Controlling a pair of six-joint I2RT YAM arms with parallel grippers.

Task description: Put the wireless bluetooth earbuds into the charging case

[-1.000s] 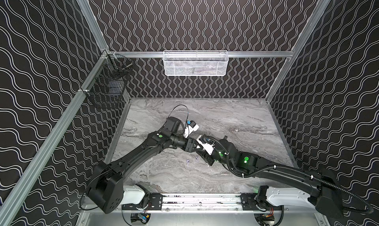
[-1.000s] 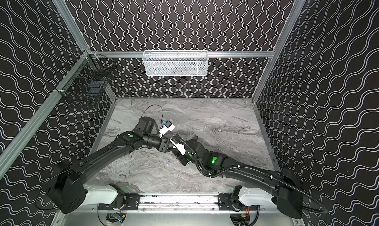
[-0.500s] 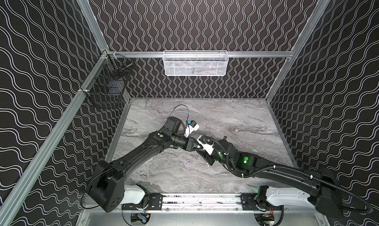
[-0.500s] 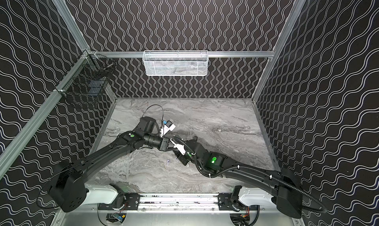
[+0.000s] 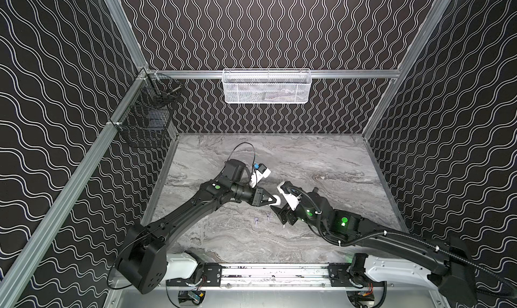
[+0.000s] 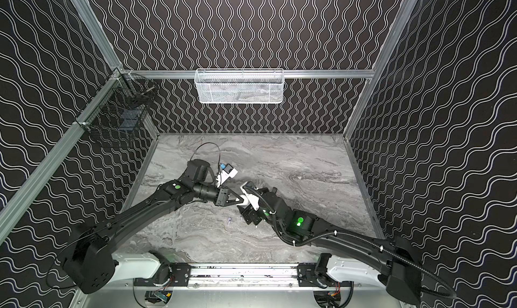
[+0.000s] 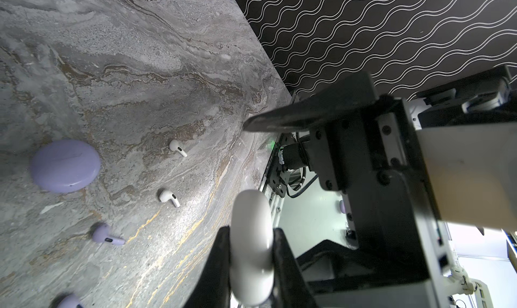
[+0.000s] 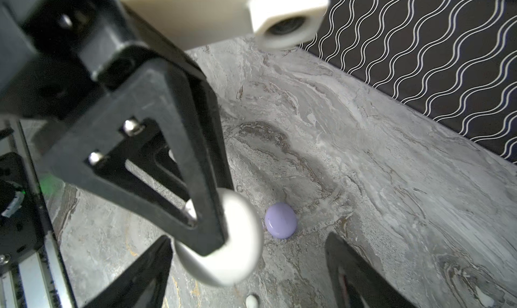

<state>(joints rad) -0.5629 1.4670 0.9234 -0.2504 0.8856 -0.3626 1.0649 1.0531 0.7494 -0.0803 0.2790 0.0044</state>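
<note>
My left gripper (image 7: 251, 234) is shut on the white charging case (image 7: 251, 245), which it holds edge-on above the marble table (image 7: 112, 68). In both top views the case (image 5: 276, 200) (image 6: 242, 199) sits at the tip of the left gripper (image 5: 272, 200). My right gripper (image 8: 249, 239) is open, with the case (image 8: 226, 250) between its spread fingers and near one of them. Two white earbuds (image 7: 177, 148) (image 7: 168, 196) and a lavender earbud (image 7: 106, 235) lie loose on the table. A shut lavender case (image 7: 65, 165) (image 8: 280, 220) rests flat beside them.
A second lavender earbud (image 7: 68, 302) shows at the edge of the left wrist view. A white mesh basket (image 5: 267, 87) hangs on the back wall and a black wire basket (image 5: 148, 116) on the left wall. The arms' base rail (image 5: 274, 273) runs along the front.
My left gripper closed on the white case. My right gripper then opened and let go of it. My left arm stayed almost in place, while my right arm drew back a little to the right.
</note>
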